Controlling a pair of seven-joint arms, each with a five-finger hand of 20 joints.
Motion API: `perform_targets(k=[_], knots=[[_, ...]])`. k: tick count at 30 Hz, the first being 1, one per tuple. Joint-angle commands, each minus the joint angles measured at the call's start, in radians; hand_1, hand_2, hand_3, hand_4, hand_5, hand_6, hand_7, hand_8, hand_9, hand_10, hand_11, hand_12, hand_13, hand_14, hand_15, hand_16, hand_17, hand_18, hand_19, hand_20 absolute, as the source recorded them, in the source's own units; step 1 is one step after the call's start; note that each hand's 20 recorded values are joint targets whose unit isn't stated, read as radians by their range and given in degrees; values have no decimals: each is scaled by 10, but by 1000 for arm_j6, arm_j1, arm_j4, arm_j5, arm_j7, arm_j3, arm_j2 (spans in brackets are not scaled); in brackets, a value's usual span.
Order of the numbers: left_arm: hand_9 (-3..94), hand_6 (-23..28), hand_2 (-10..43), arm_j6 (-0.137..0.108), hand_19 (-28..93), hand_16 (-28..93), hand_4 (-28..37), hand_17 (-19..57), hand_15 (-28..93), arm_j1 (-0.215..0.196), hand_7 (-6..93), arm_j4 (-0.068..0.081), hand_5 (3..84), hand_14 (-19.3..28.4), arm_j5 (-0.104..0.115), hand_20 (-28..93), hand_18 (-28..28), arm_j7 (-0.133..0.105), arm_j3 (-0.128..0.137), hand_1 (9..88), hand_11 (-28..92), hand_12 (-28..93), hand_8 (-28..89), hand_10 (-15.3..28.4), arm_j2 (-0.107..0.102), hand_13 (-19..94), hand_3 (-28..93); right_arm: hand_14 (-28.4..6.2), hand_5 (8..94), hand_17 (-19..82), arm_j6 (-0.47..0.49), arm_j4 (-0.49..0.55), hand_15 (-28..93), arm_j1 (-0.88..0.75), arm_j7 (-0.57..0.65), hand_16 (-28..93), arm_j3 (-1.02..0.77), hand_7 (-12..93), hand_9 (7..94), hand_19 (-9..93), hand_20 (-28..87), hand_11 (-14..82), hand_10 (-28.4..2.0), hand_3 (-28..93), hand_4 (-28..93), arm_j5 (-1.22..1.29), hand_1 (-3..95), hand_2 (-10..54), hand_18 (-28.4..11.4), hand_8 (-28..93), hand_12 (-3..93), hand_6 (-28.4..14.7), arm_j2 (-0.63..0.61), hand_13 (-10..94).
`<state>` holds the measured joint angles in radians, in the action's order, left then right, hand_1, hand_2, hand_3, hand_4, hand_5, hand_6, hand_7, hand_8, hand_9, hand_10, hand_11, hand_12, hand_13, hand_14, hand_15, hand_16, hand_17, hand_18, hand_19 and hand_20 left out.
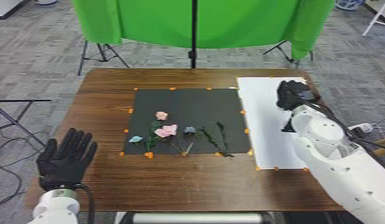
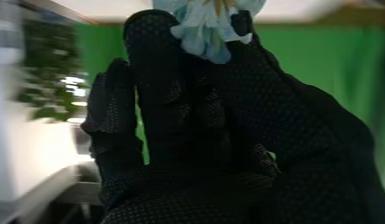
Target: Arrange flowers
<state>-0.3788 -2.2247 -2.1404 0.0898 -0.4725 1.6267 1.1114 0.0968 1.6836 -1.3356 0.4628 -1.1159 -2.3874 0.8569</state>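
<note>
Pinching a pale blue flower [image 2: 203, 40] between the thumb and fingers, my right hand [image 1: 295, 95] is over the far part of the white sheet [image 1: 267, 115], on the right side of the surface [image 1: 171, 185]. The flower's petals point in toward my palm. My left hand [image 1: 68, 162] is at the near left of the surface, its fingers straight and slightly apart, directed toward the far side, with nothing in it.

Left of the sheet is the black mat [image 1: 153, 102], with orange clips [image 1: 131, 110] along its edges. On its near half lie more flowers: a small pink flower [image 1: 161, 115], a larger pink flower [image 1: 165, 131] just nearer to me, a light blue flower [image 1: 135, 139] by the near left corner, and a grey-blue flower [image 1: 189, 130] to the right of the pink ones. Green stems [image 1: 223, 135] lie right of that. Beyond the surface hang a green cloth [image 1: 259, 25] and, before it, a black pole [image 1: 194, 30] stands upright.
</note>
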Motion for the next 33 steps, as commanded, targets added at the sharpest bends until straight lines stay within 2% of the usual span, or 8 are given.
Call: perform_targets(k=[1,12,15,17,19,24,30,33], knots=[[411,119,120,-4,361,-76,-283,-60,361,0,111,5,501,169,2,115,144,22,-8,276,231,91,-95,164,3,303,810,-64,727,357,9,158,461,41,-133,400,121,530,827,863,326,201,-99,735,-283,16,625,-95,-223,47,463,6,83,725],[408,117,119,42,362,-76,-283,-60,360,-3,110,9,499,168,-28,116,144,37,-3,276,228,90,-96,163,-7,302,808,-66,712,345,66,117,471,54,-191,398,226,536,809,862,333,204,-107,728,-283,-83,607,-95,-221,57,465,1,220,706],[407,117,117,37,361,-76,-283,-60,357,-12,110,4,497,167,-36,115,144,39,2,276,226,91,-96,164,-8,301,807,-66,708,344,91,131,474,36,-165,395,218,542,807,861,334,207,-106,728,-283,-63,606,-95,-221,53,461,3,213,704],[407,116,117,21,361,-75,-283,-61,355,-16,109,-2,496,167,-69,115,145,49,1,276,226,91,-95,164,-7,301,805,-66,705,343,90,150,475,14,-155,395,214,543,803,861,336,207,-108,728,-283,-75,604,-95,-222,55,460,2,200,699],[407,116,117,39,361,-75,-283,-61,354,-27,109,-5,496,167,-58,115,145,46,6,277,226,92,-95,164,-7,301,803,-67,698,340,93,154,478,2,-163,394,216,546,798,862,338,207,-110,729,-283,-94,602,-95,-222,57,458,2,197,692],[406,116,118,22,361,-73,-283,-61,352,-22,109,-1,495,166,-72,114,145,54,2,277,225,93,-94,163,-4,300,801,-65,680,332,106,160,486,-22,-175,388,214,542,779,861,341,201,-109,729,-283,-128,596,-95,-221,51,445,0,194,675],[404,117,118,26,361,-72,-283,-61,348,-20,108,-1,495,166,-82,114,145,57,0,277,224,93,-94,163,-5,299,801,-69,651,309,106,162,466,-37,-174,365,203,461,720,840,341,189,-124,722,-283,-136,575,-95,-221,-21,340,-18,178,636],[402,117,119,29,360,-72,-283,-61,348,-21,107,-1,495,166,-81,114,145,61,1,277,224,94,-93,163,-4,296,800,-81,647,303,94,170,471,-41,-163,338,195,299,657,840,344,241,-145,748,-283,-122,553,-95,-224,-121,203,-13,170,609]])
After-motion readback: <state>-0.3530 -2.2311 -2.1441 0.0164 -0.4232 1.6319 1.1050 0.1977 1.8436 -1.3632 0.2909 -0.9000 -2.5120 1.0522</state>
